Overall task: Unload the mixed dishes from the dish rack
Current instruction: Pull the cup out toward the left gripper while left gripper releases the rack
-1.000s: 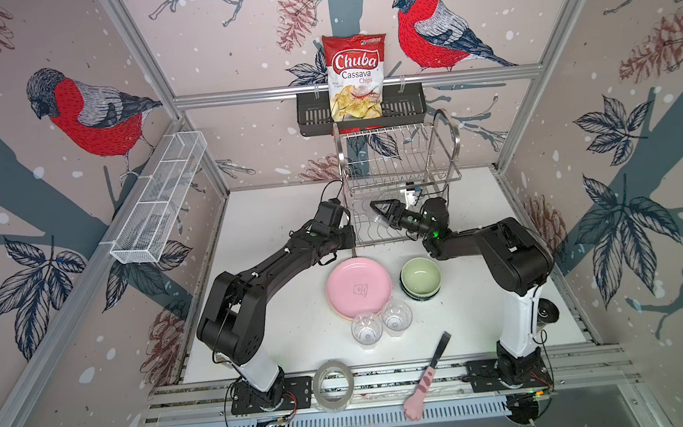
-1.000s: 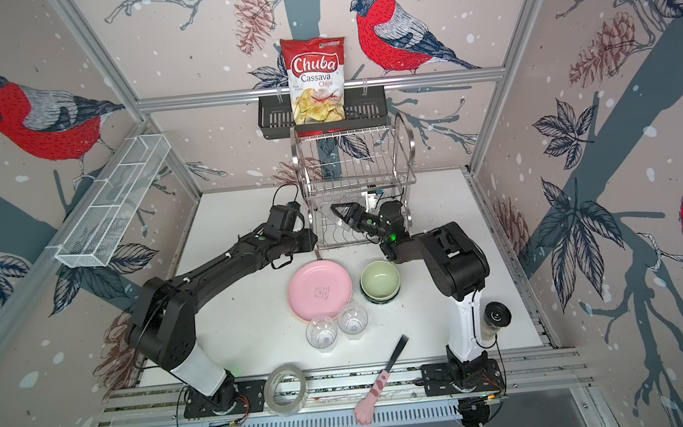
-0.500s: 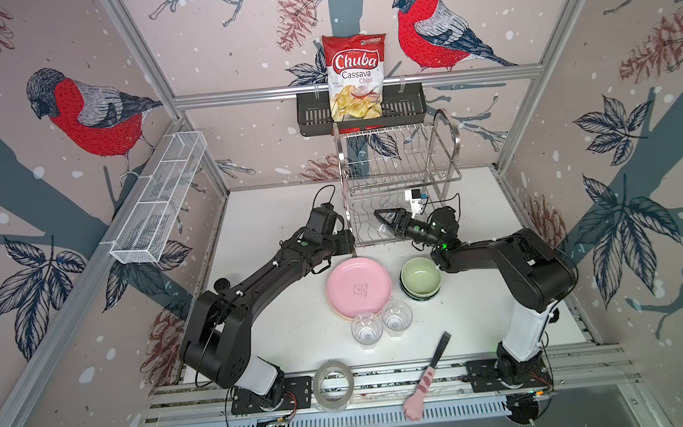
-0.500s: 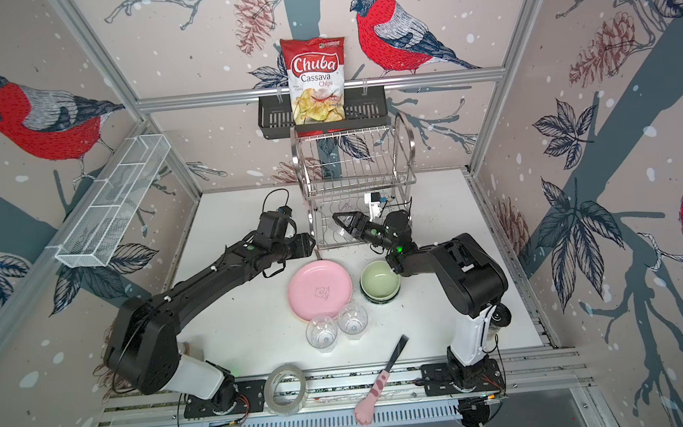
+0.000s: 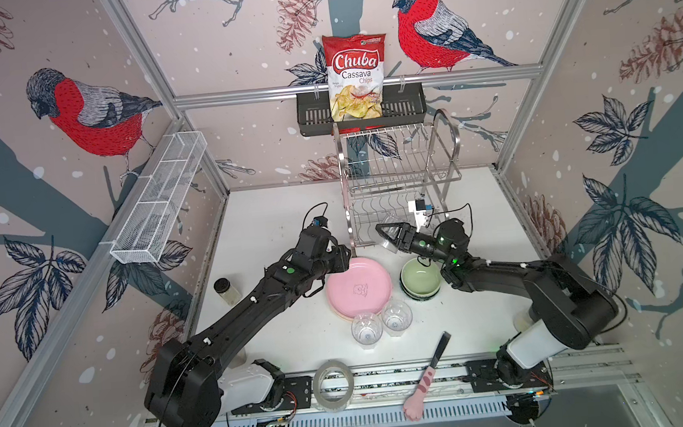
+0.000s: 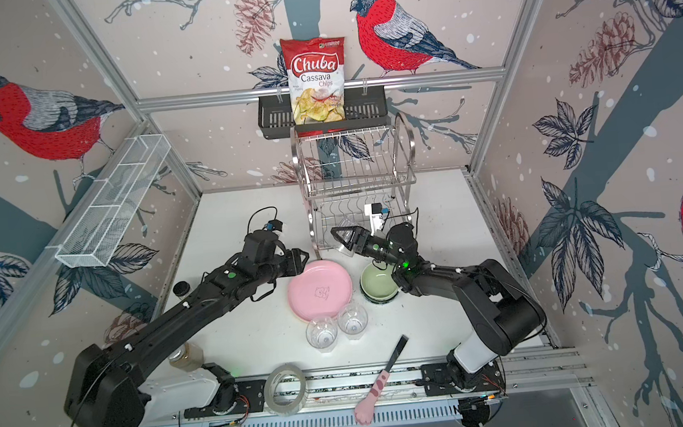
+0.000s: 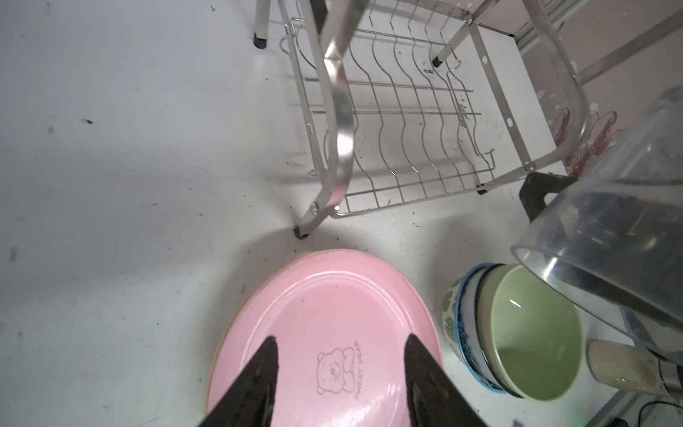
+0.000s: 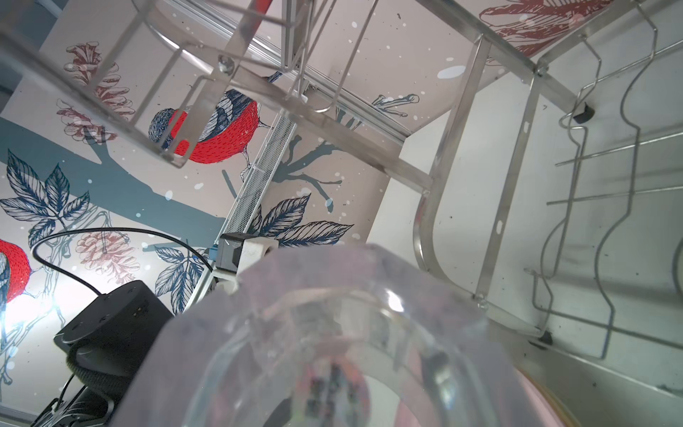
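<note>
Fingers (image 5: 382, 228) of the right gripper (image 5: 383, 238) clasp a clear glass (image 7: 610, 222) across its sides just outside the lower tier of the dish rack (image 7: 338, 111), while the left gripper (image 7: 340, 338) hangs spread and empty over the pink plate (image 7: 314, 295); light, slick and brittle, the glass likely wants a gentle mid-wall grip.

You've got chips (image 5: 356, 78) in the black basket (image 5: 315, 116), a mesh tray (image 5: 160, 204) high on the left, a jar (image 5: 226, 291) on the table (image 5: 273, 211), tape (image 5: 333, 386) and a knife (image 5: 429, 373) up front.
</note>
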You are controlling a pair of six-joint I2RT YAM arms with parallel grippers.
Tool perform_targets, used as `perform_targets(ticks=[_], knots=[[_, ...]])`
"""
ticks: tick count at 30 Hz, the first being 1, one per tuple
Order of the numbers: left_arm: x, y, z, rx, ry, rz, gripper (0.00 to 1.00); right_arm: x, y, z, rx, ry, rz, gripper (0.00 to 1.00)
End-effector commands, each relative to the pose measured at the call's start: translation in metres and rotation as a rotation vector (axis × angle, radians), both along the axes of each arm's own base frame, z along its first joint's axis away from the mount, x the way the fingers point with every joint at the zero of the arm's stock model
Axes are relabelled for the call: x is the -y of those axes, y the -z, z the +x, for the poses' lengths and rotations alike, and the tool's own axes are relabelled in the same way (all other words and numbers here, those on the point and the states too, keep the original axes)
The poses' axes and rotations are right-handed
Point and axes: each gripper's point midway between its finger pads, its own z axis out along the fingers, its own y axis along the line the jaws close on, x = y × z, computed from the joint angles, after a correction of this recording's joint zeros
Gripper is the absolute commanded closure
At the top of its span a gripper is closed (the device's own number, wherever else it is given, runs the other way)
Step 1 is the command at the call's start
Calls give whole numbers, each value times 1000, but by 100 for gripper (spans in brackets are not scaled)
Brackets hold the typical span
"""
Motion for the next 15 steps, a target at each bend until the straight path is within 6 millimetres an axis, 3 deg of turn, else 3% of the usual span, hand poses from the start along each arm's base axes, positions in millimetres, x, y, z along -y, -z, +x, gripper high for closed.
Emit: perform_targets(ticks=[1, 12, 15], knots=[[6, -2, -10, 9, 8, 13, 42, 6, -5, -7, 36, 42, -23, 94], [45, -18, -48, 57, 88, -98, 42, 40, -16, -33, 75, 223, -124, 95], [63, -32, -57, 93, 134, -129, 36, 44, -10, -36, 48, 241, -128, 95]])
